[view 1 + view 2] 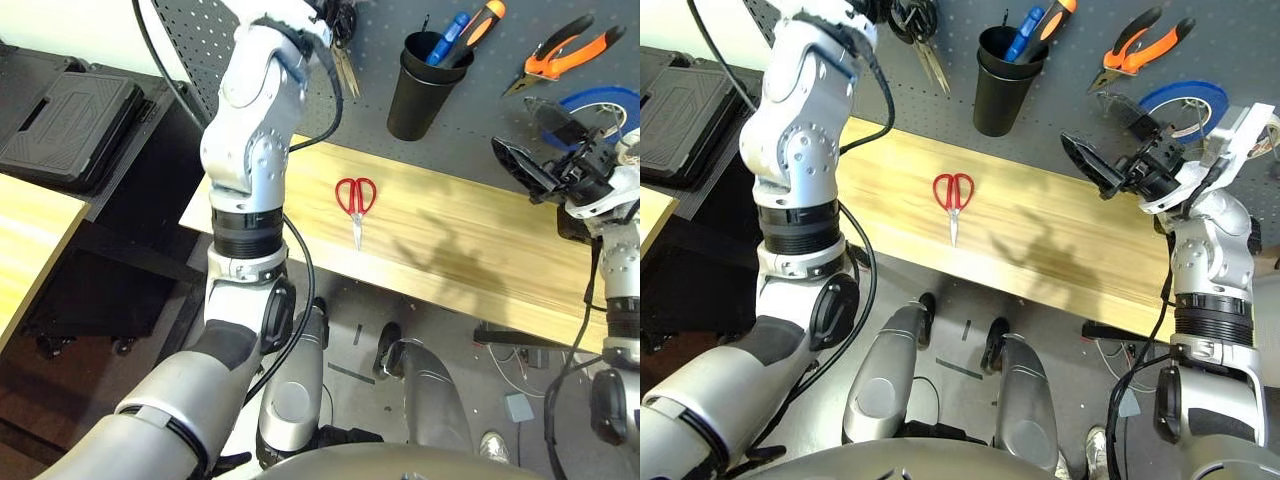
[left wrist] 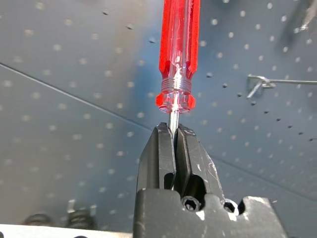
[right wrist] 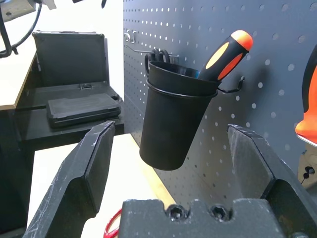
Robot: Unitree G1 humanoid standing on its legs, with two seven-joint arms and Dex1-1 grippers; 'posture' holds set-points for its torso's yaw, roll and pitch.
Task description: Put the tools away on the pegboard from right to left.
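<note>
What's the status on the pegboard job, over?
Left hand shut on red-handled screwdriver, up at the pegboard. Right hand open, empty, facing black cup. Red-handled scissors on the table.

Two pairs of scissors: red-handled scissors [image 1: 355, 201], black-handled scissors [image 1: 920, 35]. One orange-and-black pliers [image 1: 565, 57], one black plastic cup [image 1: 423, 86], one red-handled screwdriver [image 2: 180, 54].

Your left claw [image 2: 173, 148] is raised at upper left, fingers clamped tight; your right claw [image 3: 173, 148] hangs at right, fingers spread wide.
</note>
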